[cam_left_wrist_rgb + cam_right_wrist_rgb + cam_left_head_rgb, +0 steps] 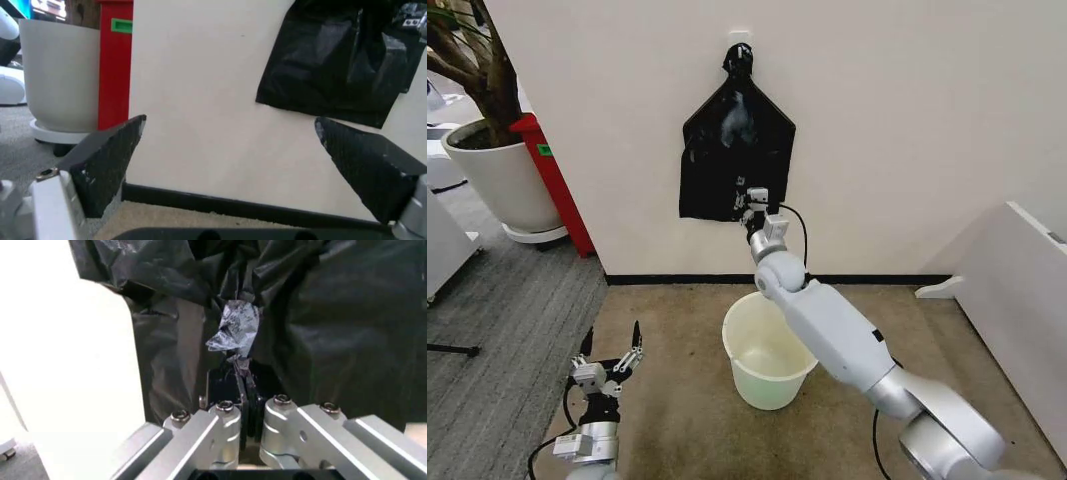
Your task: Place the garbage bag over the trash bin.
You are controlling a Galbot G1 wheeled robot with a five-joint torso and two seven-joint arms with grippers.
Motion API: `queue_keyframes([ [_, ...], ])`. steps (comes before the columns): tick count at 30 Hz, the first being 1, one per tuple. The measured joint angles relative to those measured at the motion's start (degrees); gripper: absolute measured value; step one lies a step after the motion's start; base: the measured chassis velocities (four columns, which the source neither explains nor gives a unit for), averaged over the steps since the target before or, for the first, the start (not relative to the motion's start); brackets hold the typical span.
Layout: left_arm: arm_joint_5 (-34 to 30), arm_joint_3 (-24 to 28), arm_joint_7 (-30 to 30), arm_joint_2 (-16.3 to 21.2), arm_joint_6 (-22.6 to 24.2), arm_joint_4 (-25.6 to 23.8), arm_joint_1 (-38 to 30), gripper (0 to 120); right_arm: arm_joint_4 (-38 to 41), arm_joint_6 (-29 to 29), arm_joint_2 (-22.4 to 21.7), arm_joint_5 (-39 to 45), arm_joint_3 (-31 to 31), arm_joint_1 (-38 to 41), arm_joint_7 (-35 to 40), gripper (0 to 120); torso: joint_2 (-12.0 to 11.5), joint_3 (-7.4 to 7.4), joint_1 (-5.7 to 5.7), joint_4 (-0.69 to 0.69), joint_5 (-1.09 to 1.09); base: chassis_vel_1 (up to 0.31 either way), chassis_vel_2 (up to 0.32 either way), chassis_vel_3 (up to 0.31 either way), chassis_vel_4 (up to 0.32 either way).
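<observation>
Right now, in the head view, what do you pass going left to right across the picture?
Planter pot → red stand → left gripper, open and low → black bag bundle on the wall → right gripper, pinching the bundle's lower edge → white furniture. The trash bin sits below the bundle.
</observation>
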Motion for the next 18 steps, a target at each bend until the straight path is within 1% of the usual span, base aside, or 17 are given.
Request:
queue_keyframes([
  [10,0.1,0.0,0.0,-0.1,0.0,0.1,0.0,100,0.7,0.3,-0.1,-1.1,0.0,-3.1,0.0,0,0.0,0.0,0.0,0.0,0.02,0.0,0.0,0.0,0.0],
  [18,0.2,0.0,0.0,-0.1,0.0,0.2,0.0,100,1.3,0.6,-1.1,-1.8,0.0,-5.7,-0.2,0,0.0,0.0,0.0,0.0,0.01,0.0,0.0,0.0,0.0],
])
